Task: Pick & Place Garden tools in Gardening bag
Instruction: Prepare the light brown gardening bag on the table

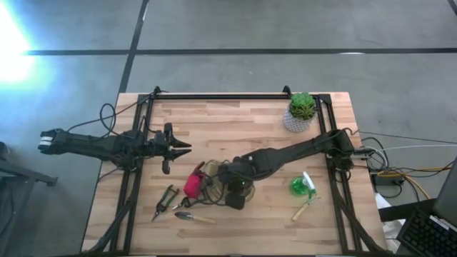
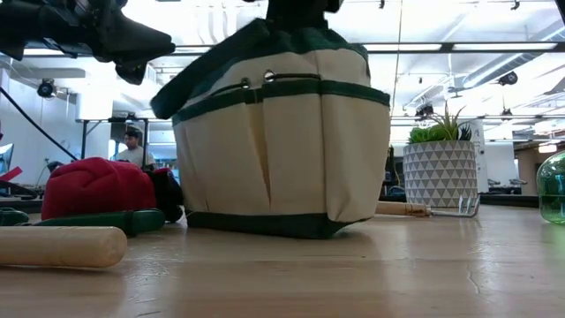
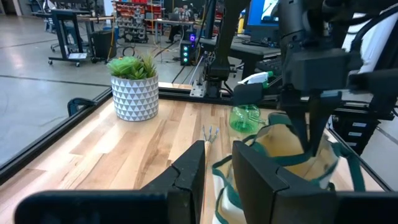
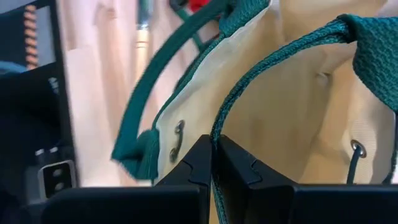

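Note:
The beige gardening bag [image 1: 240,197] with dark green trim stands on its bottom at the table's middle front [image 2: 282,132]. My right gripper [image 1: 238,187] is above it and shut on its green handle strap. My left gripper [image 1: 187,148] hovers left of the bag with its fingers slightly apart and empty [image 3: 219,171]. A red-and-black piece [image 1: 194,182], dark pruners [image 1: 166,200] and a wooden-handled trowel [image 1: 193,216] lie left of the bag. A round green spray bottle [image 1: 300,187] and a wooden-handled fork [image 1: 305,208] lie to its right. My right gripper pinches the bag's green handle strap between its two shut fingers. The fingers come from above, pointing down into the bag's mouth. The bag's bottom [image 2: 265,226] stays on the table, and the bag stands roughly upright below the fingers.
A green plant in a white patterned pot [image 1: 301,111] stands at the far right. Black frame rails [image 1: 221,96] run along the table's far edge and sides. Bare wood lies at the far left and middle [image 1: 228,125]. A person shows in the room behind [image 2: 134,150].

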### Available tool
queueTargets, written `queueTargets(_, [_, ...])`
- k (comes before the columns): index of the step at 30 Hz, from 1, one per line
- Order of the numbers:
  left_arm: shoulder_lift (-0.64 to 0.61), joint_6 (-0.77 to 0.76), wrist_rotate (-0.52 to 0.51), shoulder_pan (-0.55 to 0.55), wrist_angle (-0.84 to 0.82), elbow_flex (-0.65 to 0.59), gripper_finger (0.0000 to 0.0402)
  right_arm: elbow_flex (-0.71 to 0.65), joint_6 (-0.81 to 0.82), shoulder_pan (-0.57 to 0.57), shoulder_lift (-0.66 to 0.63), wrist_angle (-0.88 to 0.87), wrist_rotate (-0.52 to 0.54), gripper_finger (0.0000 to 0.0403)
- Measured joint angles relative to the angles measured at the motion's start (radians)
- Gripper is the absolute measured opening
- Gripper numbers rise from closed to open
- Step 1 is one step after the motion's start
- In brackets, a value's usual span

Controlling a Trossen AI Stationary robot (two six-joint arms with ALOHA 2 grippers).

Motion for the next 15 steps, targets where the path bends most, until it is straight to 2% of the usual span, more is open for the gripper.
queueTargets(9, [0.0, 0.0, 0.006, 0.0, 0.0, 0.0, 0.0083, 0.067, -0.071, -0.021, -0.002, -0.09, -0.024, 0.0009])
queueTargets(15, [0.021, 0.004, 0.07, 0.0, 0.0, 0.0, 0.0083, 0.074, -0.113, -0.05, -0.004, -0.137, -0.062, 0.0008])
